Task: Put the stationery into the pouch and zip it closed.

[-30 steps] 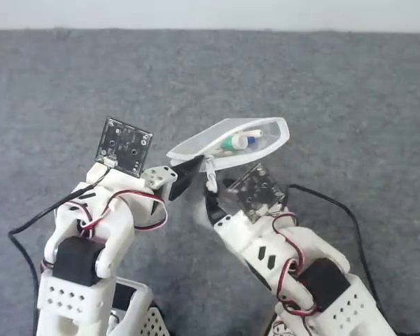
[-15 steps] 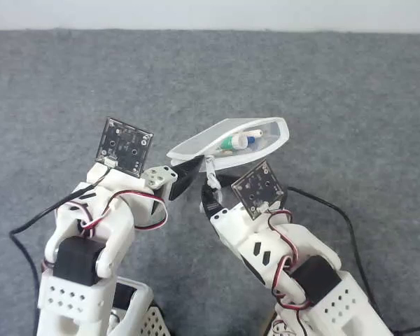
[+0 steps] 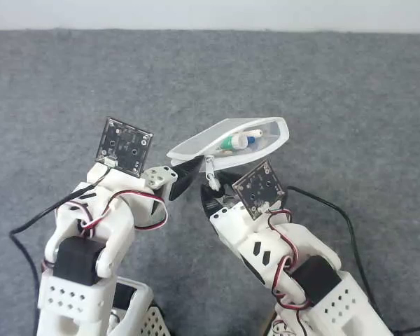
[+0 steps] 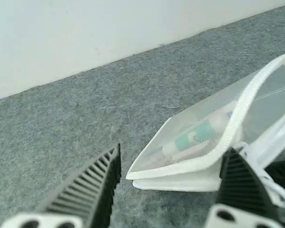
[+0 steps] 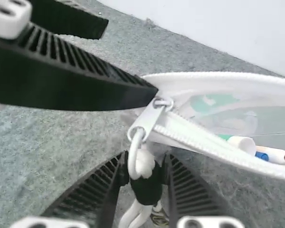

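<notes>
Closest in, at the lower edge of the high view: left arm (image 3: pixel 91 231) and right arm (image 3: pixel 280 252), both white, folded at the elbow and leaning inward toward each other, with red and black wires looped over the joints. Beside the right arm, a black cable (image 3: pixel 346 224) lying across the tabletop (image 3: pixel 350 84).

Just beyond, left gripper (image 3: pixel 180 176) angled toward the right arm, jaws spread wide and clamping nothing. Between them, the near end of the pouch (image 3: pixel 231 142); one black finger laid against that end right by the zip slider, the other standing clear of it.

Right gripper (image 5: pixel 145 166) pointing up from under that same end, jaws drawn in on the zip pull (image 5: pixel 142 142). Seemingly pinching its white cord and dark knot, though contact on both sides hard to confirm.

Farther out, resting on the tabletop past both grippers: the pouch itself, translucent with a white zip band, slightly tilted. Mouth gaping, the two zip bands parting from the slider at the end nearest the grippers. Inside, a green-and-white marker (image 3: pixel 234 142) and a white pen (image 5: pixel 270 154) with a blue band, lying side by side.

Farthest back, grey felt-like tabletop running up to a white wall (image 3: pixel 210 14).
</notes>
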{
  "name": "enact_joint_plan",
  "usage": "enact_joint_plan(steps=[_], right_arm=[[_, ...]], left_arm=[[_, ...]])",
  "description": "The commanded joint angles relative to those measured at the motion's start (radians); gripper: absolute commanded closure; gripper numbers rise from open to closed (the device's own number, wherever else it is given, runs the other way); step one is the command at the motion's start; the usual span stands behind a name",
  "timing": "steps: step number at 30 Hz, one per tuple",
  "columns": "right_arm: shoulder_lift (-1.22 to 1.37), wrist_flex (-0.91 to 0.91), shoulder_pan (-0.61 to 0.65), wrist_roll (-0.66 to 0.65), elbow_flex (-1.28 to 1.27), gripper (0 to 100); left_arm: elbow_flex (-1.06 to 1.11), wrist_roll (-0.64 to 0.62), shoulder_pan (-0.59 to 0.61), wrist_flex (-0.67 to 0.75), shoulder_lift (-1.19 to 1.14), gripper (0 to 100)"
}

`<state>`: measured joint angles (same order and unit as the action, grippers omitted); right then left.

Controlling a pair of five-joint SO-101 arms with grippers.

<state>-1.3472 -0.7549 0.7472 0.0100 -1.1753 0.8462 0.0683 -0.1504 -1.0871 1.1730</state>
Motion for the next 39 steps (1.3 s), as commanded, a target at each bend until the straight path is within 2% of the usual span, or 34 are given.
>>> enact_joint_plan(steps=[1,7,20,28,33,39], right_arm=[[-0.016,0.022,-0.012,0.005,0.014,98.3],[-0.064,0.015,-0.012,-0.075,0.011,99.3],[-0.47,-0.11,-0.093,-0.146,-0.086,99.3],[-0.456,-0.111,-0.097,-0.147,-0.084,99.3],[-0.456,-0.104,-0.156,-0.141,-0.083,99.3],[-0.456,-0.084,-0.163,-0.141,-0.086,99.3]], left_arm=[[0.002,-0.011,0.009,0.002,0.011,70],[0.002,-0.006,0.009,0.0,0.011,70],[-0.019,0.029,0.005,-0.063,0.012,69],[-0.139,0.117,0.002,-0.226,0.012,69],[-0.145,0.137,-0.006,-0.276,0.012,66],[-0.183,0.141,-0.12,-0.342,0.012,66]])
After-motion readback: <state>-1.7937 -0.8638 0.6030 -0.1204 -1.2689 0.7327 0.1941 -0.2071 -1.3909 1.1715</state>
